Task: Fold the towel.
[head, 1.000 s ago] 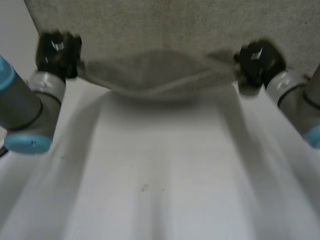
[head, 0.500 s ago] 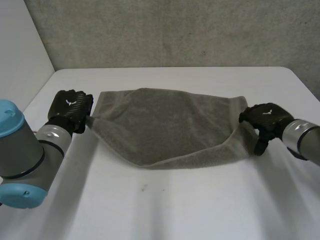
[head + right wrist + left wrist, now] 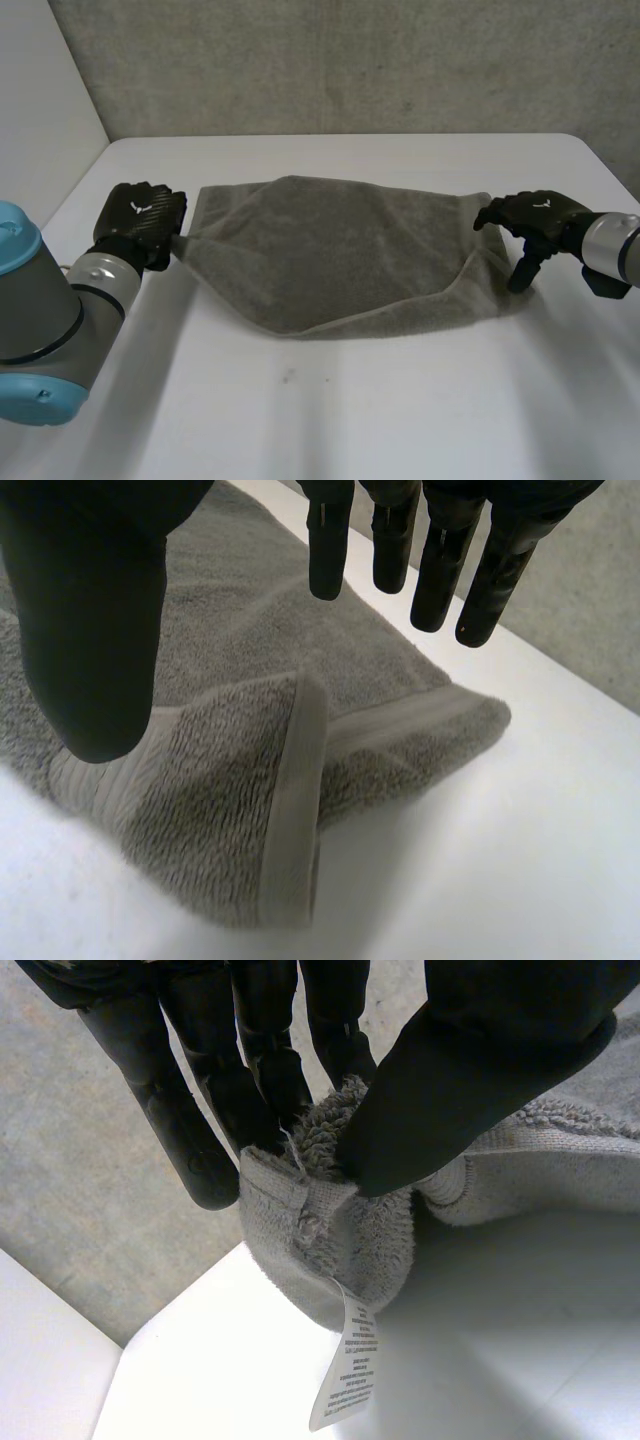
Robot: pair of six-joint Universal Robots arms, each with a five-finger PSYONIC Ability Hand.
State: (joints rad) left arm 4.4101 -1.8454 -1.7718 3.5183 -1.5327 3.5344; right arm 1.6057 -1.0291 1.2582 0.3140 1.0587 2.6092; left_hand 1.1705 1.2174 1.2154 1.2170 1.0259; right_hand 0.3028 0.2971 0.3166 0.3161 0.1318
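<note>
Left hand (image 3: 140,222) pinches the tagged corner of the grey towel (image 3: 330,250), likely steadying it; right hand (image 3: 535,212) hangs wide and empty over the opposite end.

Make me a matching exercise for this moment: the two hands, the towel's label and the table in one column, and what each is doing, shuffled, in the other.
Things:
1. left hand
2. right hand
3. label
4. table

States:
A. bears the towel
B. open, fingers straight, above one end of the towel
C. hangs from a towel corner
D. pinches a towel corner between thumb and fingers

Pairs: 1-D, 2-B, 3-C, 4-A
</note>
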